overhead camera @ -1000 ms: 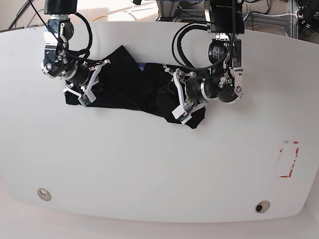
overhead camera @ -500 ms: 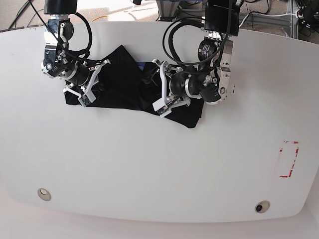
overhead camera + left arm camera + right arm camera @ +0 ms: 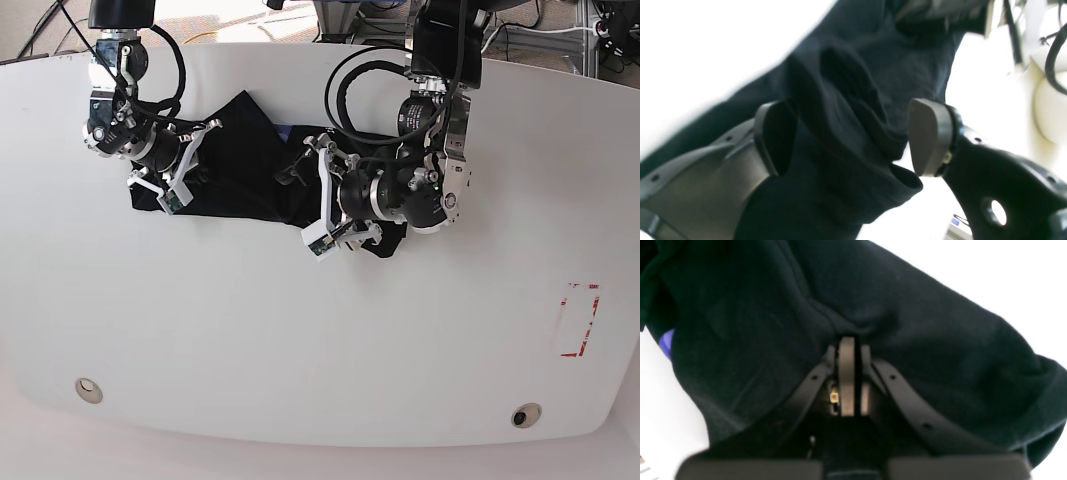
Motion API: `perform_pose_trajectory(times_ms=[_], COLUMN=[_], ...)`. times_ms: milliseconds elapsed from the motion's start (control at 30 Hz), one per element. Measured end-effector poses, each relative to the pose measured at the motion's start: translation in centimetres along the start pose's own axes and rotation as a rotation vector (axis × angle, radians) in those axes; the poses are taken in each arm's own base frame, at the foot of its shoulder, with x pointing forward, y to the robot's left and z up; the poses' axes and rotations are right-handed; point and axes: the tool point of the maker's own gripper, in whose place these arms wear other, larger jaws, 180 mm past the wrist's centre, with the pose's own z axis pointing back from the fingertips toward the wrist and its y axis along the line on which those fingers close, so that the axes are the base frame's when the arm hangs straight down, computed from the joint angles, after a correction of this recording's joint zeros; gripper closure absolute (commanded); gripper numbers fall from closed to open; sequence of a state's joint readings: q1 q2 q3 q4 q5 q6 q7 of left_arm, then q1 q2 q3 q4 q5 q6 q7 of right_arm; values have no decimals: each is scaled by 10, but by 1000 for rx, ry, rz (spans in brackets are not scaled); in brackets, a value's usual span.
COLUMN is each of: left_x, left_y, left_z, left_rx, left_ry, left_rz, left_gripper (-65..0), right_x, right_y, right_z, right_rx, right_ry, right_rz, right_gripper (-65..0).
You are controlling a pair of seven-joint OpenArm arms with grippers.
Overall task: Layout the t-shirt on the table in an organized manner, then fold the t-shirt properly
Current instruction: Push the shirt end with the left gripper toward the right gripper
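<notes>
Going by the base view, with 12 o'clock at its top edge: meets the white, smooth, round-cornered worktop (image 3: 250, 320) with its near left corner at 8 o'clock, pierced there by a small round metal-rimmed hole (image 3: 88, 390). Begins at 10 o'clock with the straight, short left end of the plain black cloth t-shirt (image 3: 235, 165), bunched and lying on the far half of the worktop. Rests over that end with the right tool (image 3: 184, 172), black and silver metal, narrow, its fingers together; cannot tell whether any cloth is pinched.

Runs onward along the long axis, from 9 o'clock toward 3, tipping slightly to 4. Rises to a peaked corner pointing at 12, then shows a small bluish-purple patch (image 3: 284, 132) on the far edge. Hangs over the middle and right with the left tool (image 3: 303, 208), black and silver too, spread wide, with folds visible between its fingers in the left wrist view and no grip on them. Ends in a rounded corner pointing to 5.

Offers open white surface from 4 round to 8, with a thinner strip toward 12. Carries at 4 a broken red tape rectangle (image 3: 580, 320), then another small round hole (image 3: 525, 415) at 5.
</notes>
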State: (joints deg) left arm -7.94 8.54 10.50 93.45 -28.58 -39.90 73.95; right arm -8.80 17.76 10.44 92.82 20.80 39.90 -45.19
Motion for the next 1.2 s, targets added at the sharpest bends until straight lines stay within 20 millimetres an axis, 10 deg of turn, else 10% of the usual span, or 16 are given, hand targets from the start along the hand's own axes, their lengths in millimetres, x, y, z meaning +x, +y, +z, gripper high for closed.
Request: perform_pose_trajectory(times_ms=[333,567,833,1200], left_x=[23,-18,-44,-89], left_y=[48,94,100,109], left_z=[64,100,101,68], left_rx=[186,355,410,344], left_ry=[-134,-72,-39,30], left_rz=[-17,-3,-11,116], left_gripper=[-478,-267,-75,-56], right_x=[0,2,2,2], right_y=[0,4,4,4], right_z=[0,-3,-3,-2], right_rx=[0,7,6,6], right_ry=[2,-7,-7,7], right_rz=[1,-8,-8,-2], right_gripper=[-19,-19,-19,-21])
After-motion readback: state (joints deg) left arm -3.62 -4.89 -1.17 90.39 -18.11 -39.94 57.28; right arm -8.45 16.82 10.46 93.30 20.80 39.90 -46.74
